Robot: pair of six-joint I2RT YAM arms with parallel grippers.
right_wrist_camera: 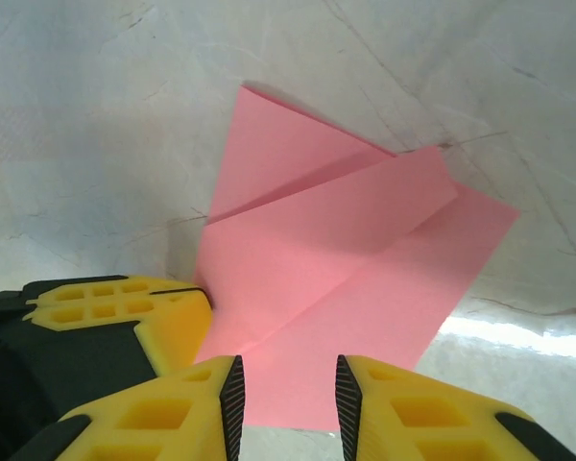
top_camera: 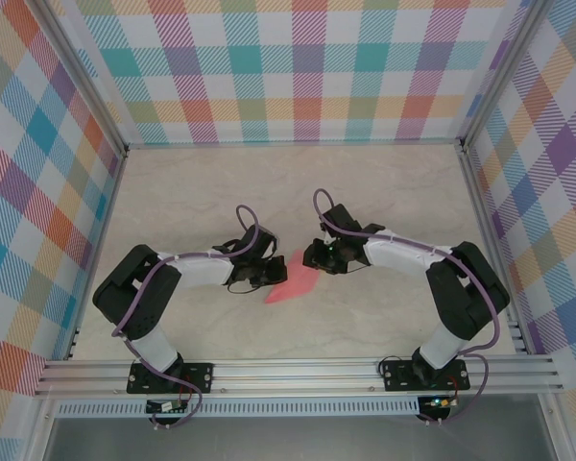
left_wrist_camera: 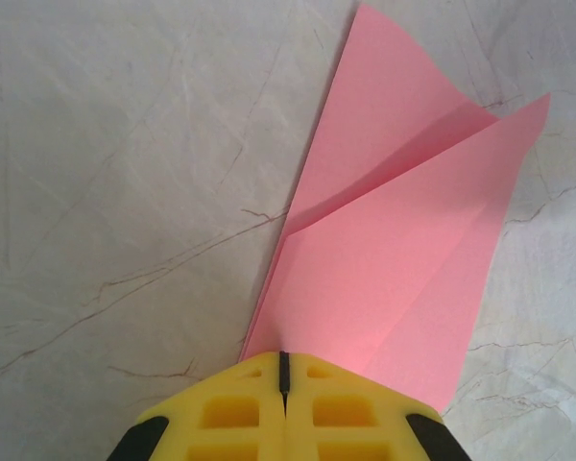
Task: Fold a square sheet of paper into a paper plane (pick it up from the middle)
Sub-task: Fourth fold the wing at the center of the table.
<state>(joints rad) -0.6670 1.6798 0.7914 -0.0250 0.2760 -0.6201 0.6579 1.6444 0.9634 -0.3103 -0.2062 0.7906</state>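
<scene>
Two flaps at least already lie folded over one another in the square sheet of paper (top_camera: pixel 295 279), so the folding is clearly under way; the sheet is no flat square any more but an uneven, layered shape with slanting creases across it, lying flat on the pale marbled surface (top_camera: pixel 365 192) between the two arms; from the left wrist view the layers (left_wrist_camera: pixel 394 259) fan away from a narrow end that sits right at the yellow fingertips (left_wrist_camera: pixel 240 403); the left jaws are pressed tight together at that narrow end, touching the paper's edge, though I cannot tell whether they pinch a layer or merely bear down on it; the right jaws stand a little spread, with the near edge of the paper (right_wrist_camera: pixel 346 279) lying in the gap between them, and nothing looks gripped there; to my eye this is somewhere in the early-to-middle part of the job; no slim pointed dart shows yet, no clear centre crease running nose to tail, no wings turned down; what remains, I judge, is to bring the sides in further, fold along the middle and shape the wings.
</scene>
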